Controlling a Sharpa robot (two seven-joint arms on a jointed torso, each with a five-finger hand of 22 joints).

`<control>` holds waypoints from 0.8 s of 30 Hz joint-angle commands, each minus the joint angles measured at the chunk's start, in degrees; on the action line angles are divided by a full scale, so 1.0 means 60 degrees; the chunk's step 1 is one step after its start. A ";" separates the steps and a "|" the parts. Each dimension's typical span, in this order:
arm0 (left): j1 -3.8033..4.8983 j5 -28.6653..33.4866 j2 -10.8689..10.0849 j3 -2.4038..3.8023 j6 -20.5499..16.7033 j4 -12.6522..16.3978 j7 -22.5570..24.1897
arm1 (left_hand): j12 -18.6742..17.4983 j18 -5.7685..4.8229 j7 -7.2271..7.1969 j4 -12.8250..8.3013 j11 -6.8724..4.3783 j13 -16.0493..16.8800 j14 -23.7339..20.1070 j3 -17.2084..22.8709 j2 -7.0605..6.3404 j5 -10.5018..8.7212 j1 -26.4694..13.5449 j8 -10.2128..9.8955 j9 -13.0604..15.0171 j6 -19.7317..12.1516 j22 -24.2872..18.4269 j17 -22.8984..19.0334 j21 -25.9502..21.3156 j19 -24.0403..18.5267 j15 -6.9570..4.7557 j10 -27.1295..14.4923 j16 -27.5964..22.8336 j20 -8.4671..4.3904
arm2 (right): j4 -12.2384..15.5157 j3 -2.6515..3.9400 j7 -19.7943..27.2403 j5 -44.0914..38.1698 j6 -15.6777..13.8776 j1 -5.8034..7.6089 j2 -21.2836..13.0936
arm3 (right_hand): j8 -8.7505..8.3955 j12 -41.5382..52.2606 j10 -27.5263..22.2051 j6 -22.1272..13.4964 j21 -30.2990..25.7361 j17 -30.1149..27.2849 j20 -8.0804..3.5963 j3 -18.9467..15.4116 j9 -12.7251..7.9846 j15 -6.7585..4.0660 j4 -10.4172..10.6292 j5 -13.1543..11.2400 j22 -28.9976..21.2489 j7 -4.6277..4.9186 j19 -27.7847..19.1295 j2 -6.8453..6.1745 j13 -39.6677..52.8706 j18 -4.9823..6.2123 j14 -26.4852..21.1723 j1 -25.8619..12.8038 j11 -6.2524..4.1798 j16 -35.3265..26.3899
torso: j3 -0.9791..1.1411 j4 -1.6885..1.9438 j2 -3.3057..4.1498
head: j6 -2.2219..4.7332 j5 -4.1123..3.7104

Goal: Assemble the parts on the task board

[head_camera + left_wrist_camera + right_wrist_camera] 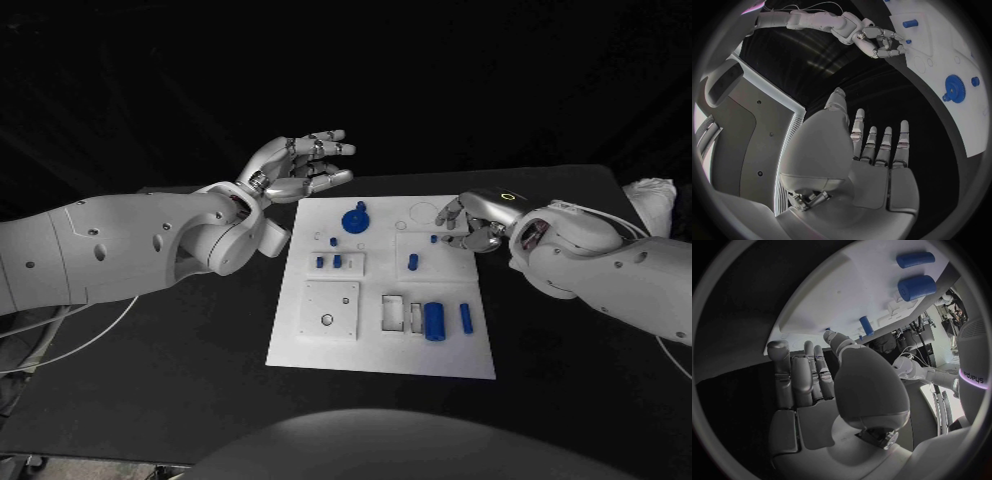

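Observation:
The white task board [378, 350] lies in the middle of the black table. On it are a blue gear [356, 217], several small blue pegs [413, 262], a thick blue cylinder [434, 320] and a slim blue cylinder [466, 318]. My left hand [296, 165] hangs above the board's far left corner, empty, with its fingers [879, 145] straight and spread. At the board's far right edge my right hand [469, 220] has its fingers bent down, close beside a tiny blue peg [434, 238]. Its palm [817, 405] is empty. The gear [954, 90] and my right hand [879, 42] also appear in the left wrist view.
A square white plate [330, 308] and a rectangular slot [392, 312] sit in the board's near half. A white bundle [652, 200] lies at the table's far right edge. Cables [58, 335] hang off the left side.

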 commanded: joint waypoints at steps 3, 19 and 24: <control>0.0000 0.0075 0.0010 0.0007 0.0111 0.0030 0.0100 | 0.0354 0.0204 -0.0009 0.0009 -0.0011 0.0030 0.0194 0.0066 0.0109 0.0054 0.0072 -0.0030 -0.0010 0.0094 -0.0186 -0.0118 -0.0016 0.0163 0.0049 -0.0186 0.0154 0.0055 | -0.0029 0.0007 0.0062 -0.0092 0.0508 -0.0009 0.0110 | 0.0002 0.0163 -0.0057 -0.0073 0.0020 -0.0036 -0.0018 -0.0080 0.0090 -0.0040 -0.0037 -0.0199 0.0841 0.0091 0.0074 0.0012 0.0118 -0.0065 -0.0033 -0.0076 -0.0039 0.0046 | -0.0001 0.0000 0.0001 | -0.0004 0.0000; -0.0009 0.0074 0.0017 0.0007 0.0145 0.0009 -0.0010 | 0.1146 0.0276 0.0057 -0.0007 0.0073 0.0032 0.0666 0.0149 0.0382 0.0198 0.0238 -0.0037 -0.0016 0.0108 -0.0547 -0.0392 0.0030 0.0462 0.0216 -0.0502 0.0581 0.0091 | -0.0326 0.0007 0.0009 -0.0137 0.0687 -0.0170 0.0418 | 0.0019 0.0582 -0.0101 -0.0109 -0.0045 -0.0229 -0.0024 0.0127 0.0382 -0.0039 -0.0294 0.0618 0.0828 0.0117 0.0005 0.0111 0.0442 -0.0053 -0.0163 0.0103 -0.0073 -0.0017 | -0.0006 -0.0003 0.0001 | -0.0004 0.0033; -0.0030 0.0074 0.0018 0.0007 0.0143 -0.0006 -0.0051 | 0.1363 0.0260 0.0077 -0.0015 0.0107 0.0019 0.0793 0.0175 0.0526 0.0249 0.0292 -0.0037 -0.0016 0.0114 -0.0633 -0.0477 0.0046 0.0548 0.0273 -0.0572 0.0704 0.0095 | -0.0368 0.0007 0.0087 -0.0136 0.0586 -0.0209 0.0471 | 0.0246 0.0748 0.0049 0.0222 -0.0065 -0.0339 -0.0047 0.0223 0.0631 -0.0076 -0.0443 0.0881 0.0822 0.0084 -0.0032 0.0164 0.0524 -0.0038 -0.0236 0.0212 -0.0137 -0.0077 | -0.0008 0.0001 -0.0003 | -0.0004 0.0059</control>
